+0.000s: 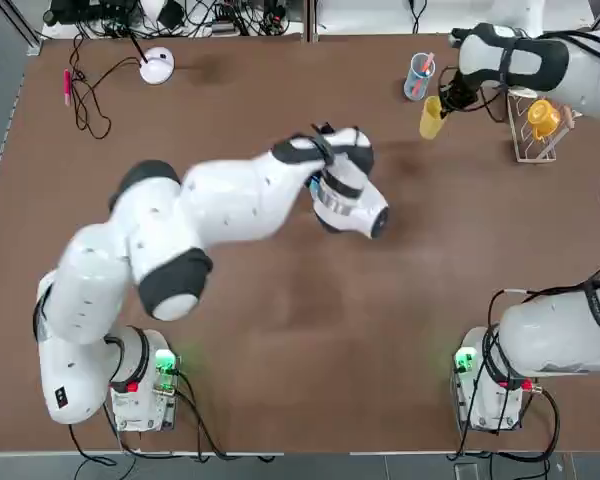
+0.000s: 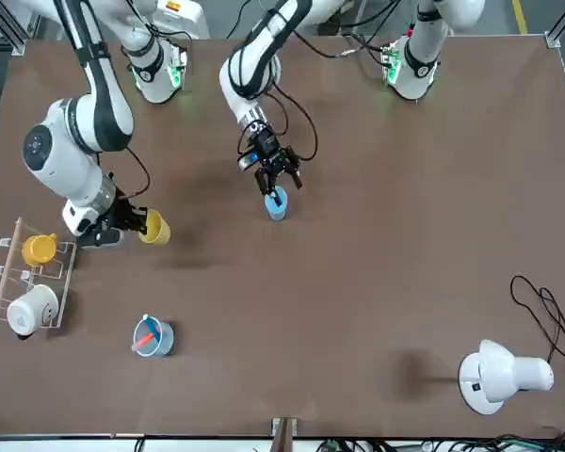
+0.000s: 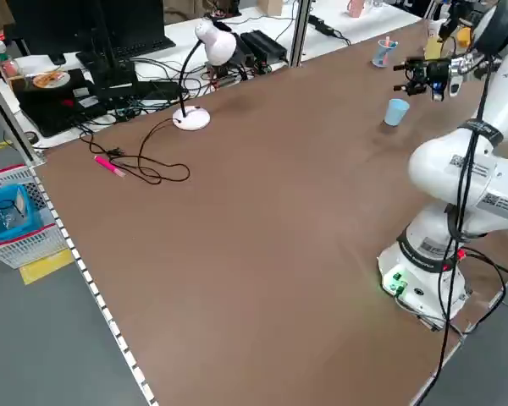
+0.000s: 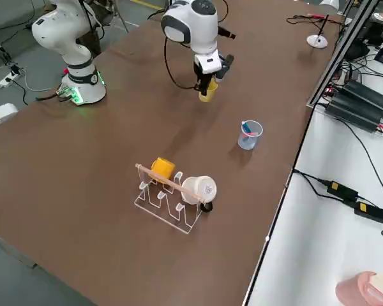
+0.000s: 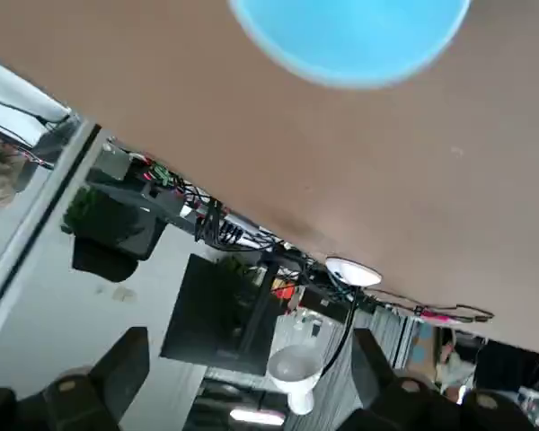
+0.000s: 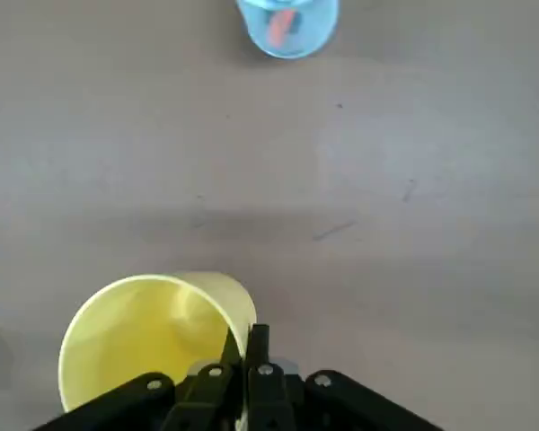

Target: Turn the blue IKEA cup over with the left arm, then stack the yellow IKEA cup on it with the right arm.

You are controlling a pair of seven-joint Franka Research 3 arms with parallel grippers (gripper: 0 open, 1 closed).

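While my left gripper is hanging open above the small pale-blue plastic cup mid-table, I am carrying the small yellow plastic cup, pinched by my right gripper; go slowly, stay level.

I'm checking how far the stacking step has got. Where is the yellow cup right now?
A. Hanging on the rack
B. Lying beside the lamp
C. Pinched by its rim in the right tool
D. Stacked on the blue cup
C: the right wrist view shows the right tool shut on the rim of the yellow cup, far from the blue cup at mid-table.
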